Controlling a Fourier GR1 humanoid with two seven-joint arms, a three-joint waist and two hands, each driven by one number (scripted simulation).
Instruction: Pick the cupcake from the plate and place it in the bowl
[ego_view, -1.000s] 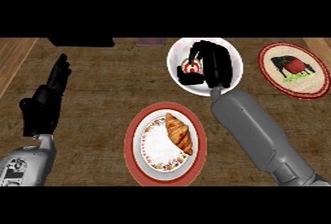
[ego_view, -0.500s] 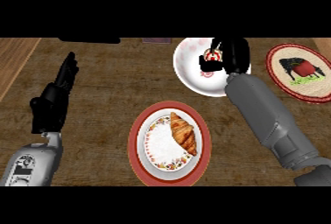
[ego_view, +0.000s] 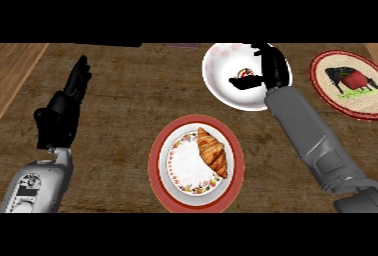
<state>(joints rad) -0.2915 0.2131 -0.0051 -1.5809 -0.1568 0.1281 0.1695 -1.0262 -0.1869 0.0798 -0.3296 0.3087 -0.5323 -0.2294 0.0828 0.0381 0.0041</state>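
The cupcake (ego_view: 244, 78), white and red, lies inside the white bowl (ego_view: 221, 87) at the top of the head view. My right hand (ego_view: 270, 65) is over the bowl's right half, fingers partly bent and pointing left, thumb side next to the cupcake. Its forearm crosses the bowl's lower right rim. The hand looks partly open, and the cupcake rests on the bowl's floor just to its left. My left hand (ego_view: 62, 107) rests open at the left, fingers up, holding nothing.
A red-rimmed plate (ego_view: 166, 172) with a croissant (ego_view: 212, 151) sits at centre front. A second red-rimmed plate (ego_view: 325, 90), printed with a black animal and bearing something red, lies at the right edge. A lighter wooden strip (ego_view: 18, 70) runs along the left.
My right hand carried the cupcake further over the bowl, then began to uncurl; its fingers are still partly bent and the cupcake sits in the bowl. The left hand stays put.
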